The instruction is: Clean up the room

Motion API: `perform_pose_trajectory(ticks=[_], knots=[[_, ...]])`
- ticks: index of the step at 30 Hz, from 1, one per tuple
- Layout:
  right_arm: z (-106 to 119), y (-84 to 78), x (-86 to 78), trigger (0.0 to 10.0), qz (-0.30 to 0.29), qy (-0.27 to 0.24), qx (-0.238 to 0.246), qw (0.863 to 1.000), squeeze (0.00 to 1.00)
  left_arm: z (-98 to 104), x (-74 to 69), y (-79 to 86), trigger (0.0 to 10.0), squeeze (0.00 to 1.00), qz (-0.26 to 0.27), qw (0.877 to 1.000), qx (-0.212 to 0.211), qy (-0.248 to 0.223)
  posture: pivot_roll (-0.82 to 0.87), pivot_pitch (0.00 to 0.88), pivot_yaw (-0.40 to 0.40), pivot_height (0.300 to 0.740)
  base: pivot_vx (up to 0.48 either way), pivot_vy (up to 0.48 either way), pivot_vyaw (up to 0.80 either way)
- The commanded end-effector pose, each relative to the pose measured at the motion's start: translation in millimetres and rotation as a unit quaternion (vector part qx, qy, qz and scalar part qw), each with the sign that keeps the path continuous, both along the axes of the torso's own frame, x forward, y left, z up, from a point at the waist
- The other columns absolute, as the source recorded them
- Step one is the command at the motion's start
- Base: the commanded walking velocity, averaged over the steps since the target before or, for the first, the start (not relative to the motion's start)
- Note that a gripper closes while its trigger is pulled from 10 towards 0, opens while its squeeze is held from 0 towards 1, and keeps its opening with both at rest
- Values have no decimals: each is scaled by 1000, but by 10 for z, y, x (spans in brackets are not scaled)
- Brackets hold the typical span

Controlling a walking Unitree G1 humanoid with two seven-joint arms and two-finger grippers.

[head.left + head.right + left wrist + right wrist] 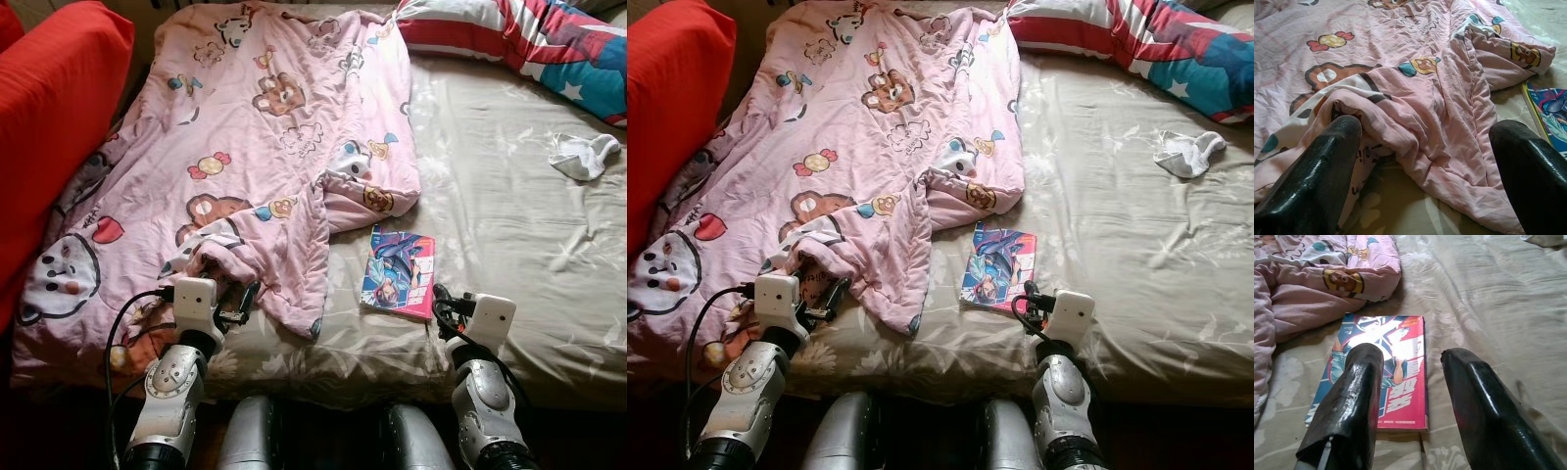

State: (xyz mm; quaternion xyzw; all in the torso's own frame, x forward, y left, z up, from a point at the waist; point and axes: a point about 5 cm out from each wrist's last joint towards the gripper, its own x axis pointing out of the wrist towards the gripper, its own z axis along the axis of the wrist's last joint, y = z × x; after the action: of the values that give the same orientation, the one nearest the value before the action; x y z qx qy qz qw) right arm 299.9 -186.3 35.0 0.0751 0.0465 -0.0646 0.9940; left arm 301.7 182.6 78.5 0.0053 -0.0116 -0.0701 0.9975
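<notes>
1. The bed [509, 225] wears a wrinkled beige sheet with a faint floral pattern.
2. A soft, rumpled pink quilt [265, 147] printed with cartoon bears and candies covers the bed's left half.
3. A red cushion [54, 127] lies at the left edge.
4. A striped, starred pillow [529, 34] lies along the head.
5. A glossy comic book [399, 272], its cover writing unreadable, lies flat beside the quilt's edge.
6. A crumpled white sock [586, 155] lies far right.
7. The left gripper [1425, 147], fingers spread, straddles a quilt fold.
8. The right gripper [1410, 382] hovers beside the book, fingers apart, empty.
</notes>
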Motion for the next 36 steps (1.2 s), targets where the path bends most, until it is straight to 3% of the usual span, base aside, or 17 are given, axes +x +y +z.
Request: perform_pose_trajectory(ticks=[1, 27, 36], knots=[[-66, 14, -58, 10000, 0, 8, 4, 1000, 0, -49, -26, 55, 10000, 0, 9, 1000, 0, 9, 128, 211, 35, 628, 0, 0, 0], [-104, 14, -60, 10000, 0, 30, -8, 1000, 0, -40, -34, 68, 10000, 0, 8, 1000, -1, 5, 94, 208, 35, 628, 0, 0, 0], [-96, 5, -78, 10000, -5, 20, -10, 1000, 0, -35, -35, 85, 10000, 0, 10, 1000, 2, 5, 97, 223, 35, 600, 0, 0, 0]])
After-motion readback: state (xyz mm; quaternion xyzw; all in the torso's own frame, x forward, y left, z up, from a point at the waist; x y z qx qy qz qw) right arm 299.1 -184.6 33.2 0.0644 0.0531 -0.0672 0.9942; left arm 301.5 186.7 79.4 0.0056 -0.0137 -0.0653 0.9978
